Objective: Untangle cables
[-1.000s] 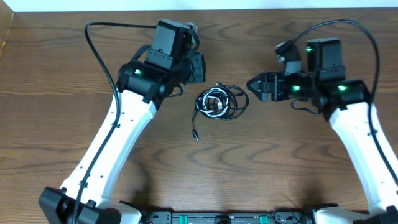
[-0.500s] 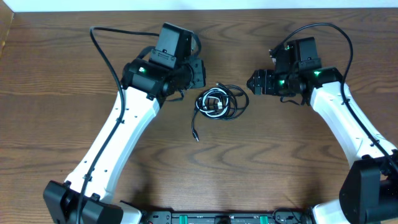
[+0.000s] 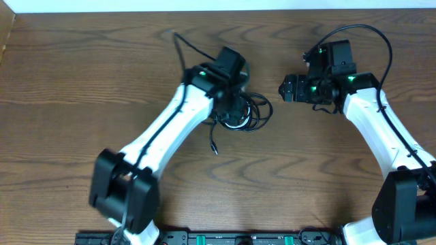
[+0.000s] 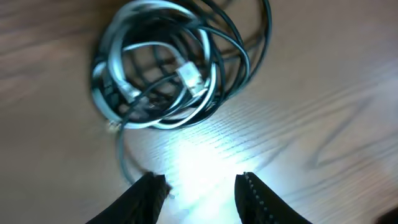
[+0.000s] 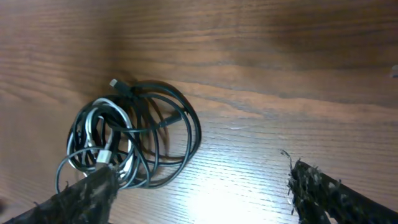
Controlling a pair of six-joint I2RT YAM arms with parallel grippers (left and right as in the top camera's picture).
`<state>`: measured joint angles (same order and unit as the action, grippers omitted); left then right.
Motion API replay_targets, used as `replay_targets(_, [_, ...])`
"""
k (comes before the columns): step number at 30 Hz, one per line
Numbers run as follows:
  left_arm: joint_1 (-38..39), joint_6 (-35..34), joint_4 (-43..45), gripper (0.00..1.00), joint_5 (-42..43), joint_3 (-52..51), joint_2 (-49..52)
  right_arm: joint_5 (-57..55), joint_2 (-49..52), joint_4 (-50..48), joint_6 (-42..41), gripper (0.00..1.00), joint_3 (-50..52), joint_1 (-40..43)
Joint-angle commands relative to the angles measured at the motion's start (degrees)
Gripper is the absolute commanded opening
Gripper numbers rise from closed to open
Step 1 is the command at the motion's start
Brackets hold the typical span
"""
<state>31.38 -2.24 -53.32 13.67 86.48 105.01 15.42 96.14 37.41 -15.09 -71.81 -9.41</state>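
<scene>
Overhead, the cables [image 3: 251,113] are seen as one tangled bundle on the table [image 3: 82,102], partly covered by the left pincer [image 3: 230,106], while the right pincer [image 3: 286,89] is held near the bundle's other side without touching it. The state of the left pincer cannot be told from above, as its tips are hidden under the wrist. In the left wrist view its fingers [image 4: 146,196] are shown apart with only bare wood between them, and the bundle is placed just ahead of the tips, ungripped. The right pincer is likewise shown spread wide and empty in the right wrist view, with the bundle ahead of it and nearer one finger [image 5: 93,193]. The step in hand is judged to be the approach for a first grasp, and nothing is yet separated. For the next move a single strand should be chosen rather than the whole coil. That could be the white cable [image 4: 106,68], whose plug [image 4: 189,78] is laid bare among the loops, or the black tail [image 4: 121,155] that is run out of the coil toward the left pincer's fingers. The white loop and plug are made plain at both wrists, while the tail's free end [image 3: 214,150] is given only from above.
</scene>
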Motion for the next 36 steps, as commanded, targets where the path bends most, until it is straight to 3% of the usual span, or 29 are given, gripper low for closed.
replay_targets(1, [0.2,11.5,0.87,0.42,1.99,-0.76,4.85,0.37,0.26,0.07,2.12,0.87,0.28,0.48])
replay_targets(4, [0.2,14.25,1.51,0.41,1.97,-0.76,8.22,0.37,0.26,0.07,2.08,0.88,0.28,0.48])
replay_targets(15, [0.2,14.25,10.05,0.41,1.77,-0.76,12.55,0.35,0.26,1.09,2.1,0.89,0.28,0.44])
replay_targets(21, [0.2,14.23,10.82,0.41,-4.85,-0.76,12.66,0.33,0.26,0.92,2.1,0.89,0.28,0.44])
replay_targets(28, [0.15,14.23,11.21,0.41,-5.4,-0.76,15.65,0.35,0.26,0.94,2.1,0.9,0.28,0.44])
replay_targets(33, [0.15,13.03,11.19,0.26,-5.4,-0.76,17.42,0.35,0.26,1.11,2.08,0.9,0.28,0.44])
replay_targets(36, [0.04,11.43,11.15,0.09,-5.4,-0.55,16.72,0.37,0.26,1.16,2.05,0.9,0.28,0.44])
